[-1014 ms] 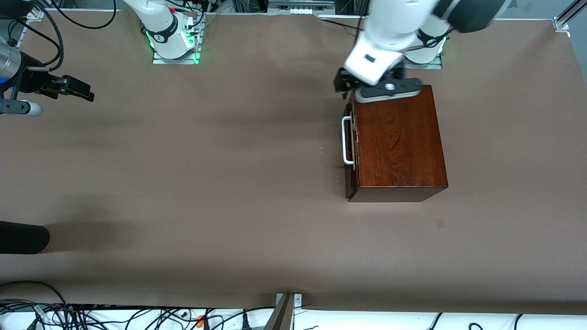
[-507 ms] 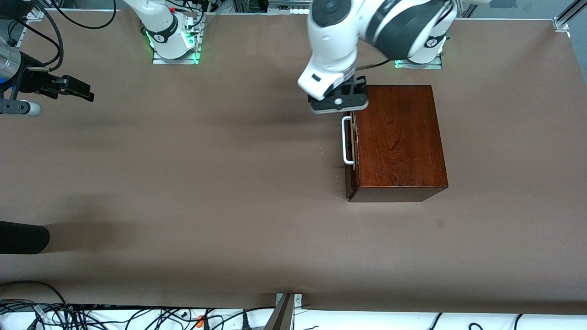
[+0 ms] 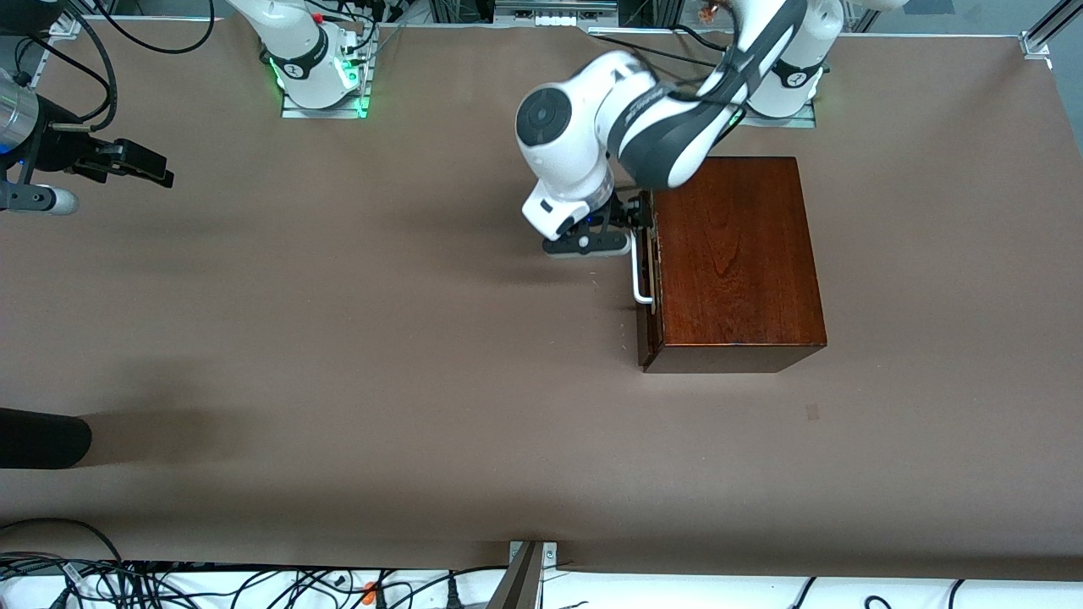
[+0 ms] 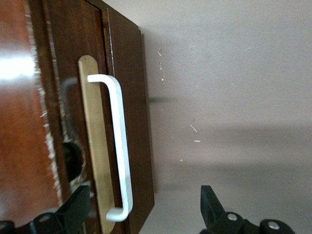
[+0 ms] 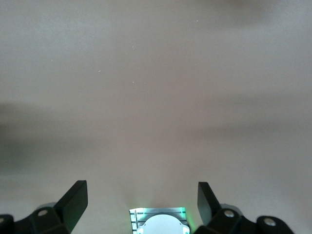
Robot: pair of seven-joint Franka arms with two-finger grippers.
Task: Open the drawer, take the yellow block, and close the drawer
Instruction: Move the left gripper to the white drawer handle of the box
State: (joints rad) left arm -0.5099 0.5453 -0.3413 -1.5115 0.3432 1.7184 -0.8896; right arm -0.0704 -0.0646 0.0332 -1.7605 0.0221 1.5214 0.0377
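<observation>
The dark reddish-brown wooden box (image 3: 732, 254) stands toward the left arm's end of the table. Its drawer (image 3: 648, 283) is shut and faces the right arm's end, with the white bar handle (image 3: 636, 283) on its front. My left gripper (image 3: 634, 222) is low in front of the drawer and open. In the left wrist view the handle (image 4: 119, 141) runs along the dark drawer front (image 4: 131, 97), and its nearest end lies between my left gripper's (image 4: 144, 214) spread fingers, untouched. My right gripper (image 3: 152, 169) waits open and empty at the right arm's end. The yellow block is hidden.
The right wrist view shows my right gripper (image 5: 141, 204) over bare brown table, with the right arm's base (image 5: 158, 222) below it. A dark rounded object (image 3: 42, 438) lies at the table edge at the right arm's end. Cables and a metal bracket (image 3: 529, 575) line the near edge.
My left arm has swung off the box's top corner nearest its base and come down in front of the drawer, beside the handle. The drawer and my right arm have not moved.
</observation>
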